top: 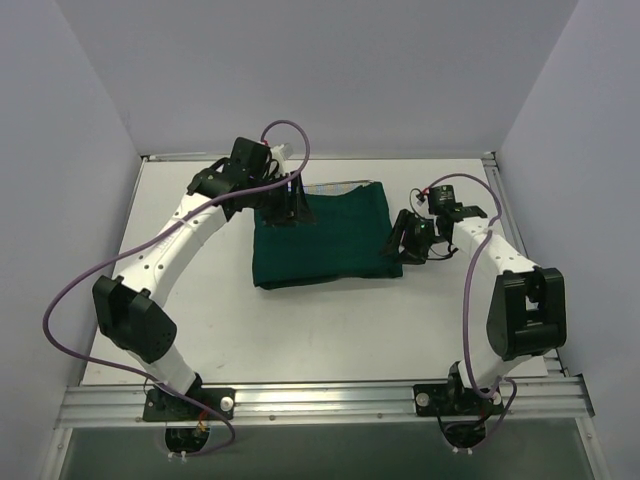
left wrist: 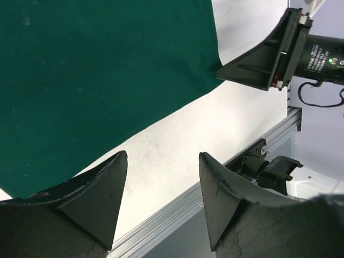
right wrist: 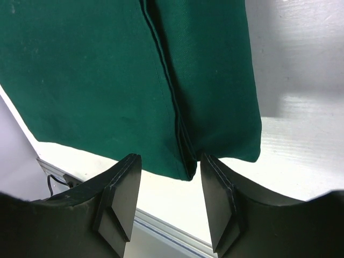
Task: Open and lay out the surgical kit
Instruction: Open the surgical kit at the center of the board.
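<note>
Left gripper (left wrist: 161,156) and right gripper (right wrist: 169,157) gape empty at opposite drape (top: 320,240) edges (2 pull points for unfolding, I reckon).

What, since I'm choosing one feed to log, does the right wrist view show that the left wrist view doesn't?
Only right wrist: the dark green cloth drape's folded seam, ending between the right gripper's open jaws. Only left wrist: the left gripper, jaws open over bare white tabletop, and the right gripper's outside at the drape's corner. Both: drape, tabletop, silver metal table rail.
</note>
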Controlling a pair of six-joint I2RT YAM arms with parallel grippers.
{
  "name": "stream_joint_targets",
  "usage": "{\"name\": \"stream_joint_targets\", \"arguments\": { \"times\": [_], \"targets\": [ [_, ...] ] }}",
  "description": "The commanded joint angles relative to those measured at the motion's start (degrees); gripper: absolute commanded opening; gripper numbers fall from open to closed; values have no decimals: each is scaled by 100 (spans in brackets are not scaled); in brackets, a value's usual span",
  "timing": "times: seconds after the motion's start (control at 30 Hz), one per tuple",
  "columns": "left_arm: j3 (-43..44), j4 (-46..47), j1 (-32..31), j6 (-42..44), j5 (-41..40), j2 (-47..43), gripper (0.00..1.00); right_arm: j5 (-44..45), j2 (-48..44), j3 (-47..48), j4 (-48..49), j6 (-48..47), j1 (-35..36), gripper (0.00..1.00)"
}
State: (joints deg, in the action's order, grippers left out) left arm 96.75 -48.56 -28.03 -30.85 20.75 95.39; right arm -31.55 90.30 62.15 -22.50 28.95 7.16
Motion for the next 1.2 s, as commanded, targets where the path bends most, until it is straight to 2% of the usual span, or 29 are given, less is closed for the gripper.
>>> {"name": "stream_joint_targets", "arguments": {
  "times": [0.0, 0.27, 0.4, 0.6, 0.73, 0.87, 1.17],
  "targets": [
    [467, 119, -71, 211, 148, 23, 65, -115, 40, -54, -17, 67, 14, 48],
    [714, 92, -246, 343, 140, 234, 65, -79, 66, -159, -61, 14, 22, 46],
    [828, 48, -413, 439, 25, 304, 66, -132, 66, -177, -44, 14, 22, 42],
    [925, 127, -834, 659, -325, 401, 72, -307, 58, -177, 35, 93, 22, 23],
    [899, 276, -1291, 1036, -914, 506, 77, -431, -3, -63, 44, 234, 22, 0],
    [521, 872, -1810, 1651, -1345, 629, 78, -536, -109, 279, -140, 409, 22, 0],
    [529, 1436, -2408, 1810, -1890, 1323, 80, -835, -373, 526, -150, 1042, 14, 0]
  ]
}}
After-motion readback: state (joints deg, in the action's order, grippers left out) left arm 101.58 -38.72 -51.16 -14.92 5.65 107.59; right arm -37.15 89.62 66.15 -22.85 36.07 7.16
